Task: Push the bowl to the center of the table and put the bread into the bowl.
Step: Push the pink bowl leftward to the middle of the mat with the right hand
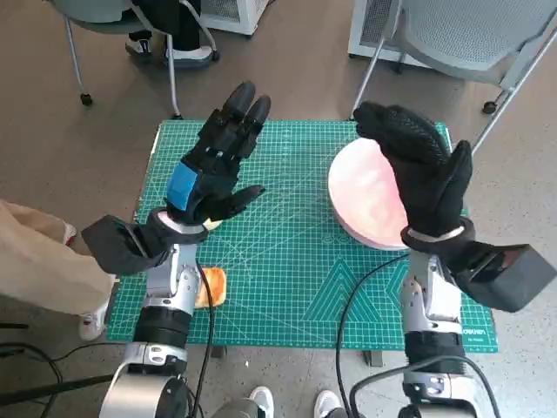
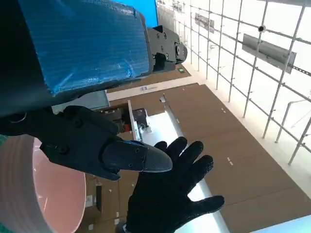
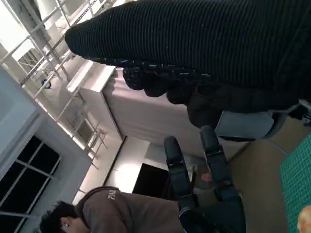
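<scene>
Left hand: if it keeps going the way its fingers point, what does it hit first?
Probably nothing on the table. The left hand is raised and open, fingers aimed at the mat's far edge. The bowl lies off to its right, the bread behind, by the forearm. Height is unclear.

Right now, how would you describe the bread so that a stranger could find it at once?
Look at the green cutting mat that covers the small table. At its near left edge, beside the left forearm, lies the bread, partly hidden by the arm. It is small and golden orange, unlike the big pink bowl on the far right.
</scene>
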Available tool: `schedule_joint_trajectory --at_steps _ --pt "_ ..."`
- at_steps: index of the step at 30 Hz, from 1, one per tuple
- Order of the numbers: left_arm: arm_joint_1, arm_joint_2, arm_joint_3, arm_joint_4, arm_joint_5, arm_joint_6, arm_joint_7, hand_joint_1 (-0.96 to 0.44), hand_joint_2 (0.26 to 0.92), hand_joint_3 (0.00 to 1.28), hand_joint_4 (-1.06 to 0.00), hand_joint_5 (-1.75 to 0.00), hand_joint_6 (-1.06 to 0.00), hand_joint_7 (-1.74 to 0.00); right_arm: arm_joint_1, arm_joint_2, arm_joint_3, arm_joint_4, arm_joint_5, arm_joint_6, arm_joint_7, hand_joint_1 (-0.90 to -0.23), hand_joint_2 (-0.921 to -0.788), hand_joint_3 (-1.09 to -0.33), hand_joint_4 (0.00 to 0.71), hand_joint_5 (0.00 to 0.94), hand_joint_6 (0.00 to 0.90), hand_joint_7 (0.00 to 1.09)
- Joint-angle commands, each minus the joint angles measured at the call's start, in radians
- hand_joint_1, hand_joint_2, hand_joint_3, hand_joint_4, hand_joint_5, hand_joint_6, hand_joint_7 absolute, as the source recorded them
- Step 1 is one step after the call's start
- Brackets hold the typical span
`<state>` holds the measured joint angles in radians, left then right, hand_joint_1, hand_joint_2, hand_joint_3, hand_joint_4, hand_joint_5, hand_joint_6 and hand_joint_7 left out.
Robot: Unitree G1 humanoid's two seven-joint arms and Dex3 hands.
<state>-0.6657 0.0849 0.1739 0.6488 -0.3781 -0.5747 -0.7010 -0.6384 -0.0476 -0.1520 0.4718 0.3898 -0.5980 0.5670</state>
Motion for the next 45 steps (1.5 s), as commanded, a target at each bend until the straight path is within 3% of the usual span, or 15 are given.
schedule_joint_trajectory --at_steps 1,12,21,30,37,41,45 --pt "0.009 0.01 -0.002 -0.002 0.013 -0.007 0.001 -0.49 0.921 0.2 -0.05 0.0 -0.2 -0.01 0.029 0.001 0.0 0.005 -0.005 0.005 -0.002 -0.631 -0.921 -0.7 0.259 0.0 0.175 0.37" --pt "0.031 0.023 0.001 -0.039 0.015 0.001 -0.002 -0.5 0.921 0.2 -0.05 0.0 -0.2 -0.01 0.042 0.0 0.005 0.005 -0.019 -0.007 -0.005 -0.632 -0.921 -0.702 0.25 0.0 0.168 0.37" --pt "0.107 0.08 0.001 -0.222 0.005 0.067 0.008 -0.52 0.921 0.21 -0.06 -0.01 -0.2 -0.02 0.045 0.0 0.006 0.002 -0.026 -0.017 -0.011 -0.627 -0.921 -0.716 0.249 0.0 0.158 0.37" --pt "0.216 0.24 0.008 -0.47 0.108 0.166 0.063 -0.55 0.921 0.22 -0.09 -0.02 -0.2 -0.02 0.043 -0.001 0.005 0.006 -0.031 -0.018 -0.016 -0.631 -0.921 -0.73 0.249 0.0 0.151 0.37" --pt "0.305 0.386 0.012 -0.648 0.207 0.307 0.099 -0.52 0.921 0.13 -0.13 -0.02 -0.22 -0.03 0.034 0.004 0.002 0.017 -0.018 -0.006 -0.014 -0.634 -0.921 -0.731 0.249 0.0 0.151 0.38" --pt "0.342 0.431 0.017 -0.727 0.22 0.387 0.112 -0.49 0.914 0.08 -0.15 -0.02 -0.25 -0.04 0.03 0.005 0.0 0.021 -0.014 -0.002 -0.013 -0.637 -0.921 -0.726 0.248 0.0 0.155 0.38" --pt "0.364 0.429 0.021 -0.755 0.186 0.414 0.115 -0.48 0.91 0.06 -0.17 -0.02 -0.28 -0.06 0.008 -0.021 -0.019 0.034 -0.013 -0.003 -0.019 -0.641 -0.921 -0.72 0.248 0.001 0.155 0.39"
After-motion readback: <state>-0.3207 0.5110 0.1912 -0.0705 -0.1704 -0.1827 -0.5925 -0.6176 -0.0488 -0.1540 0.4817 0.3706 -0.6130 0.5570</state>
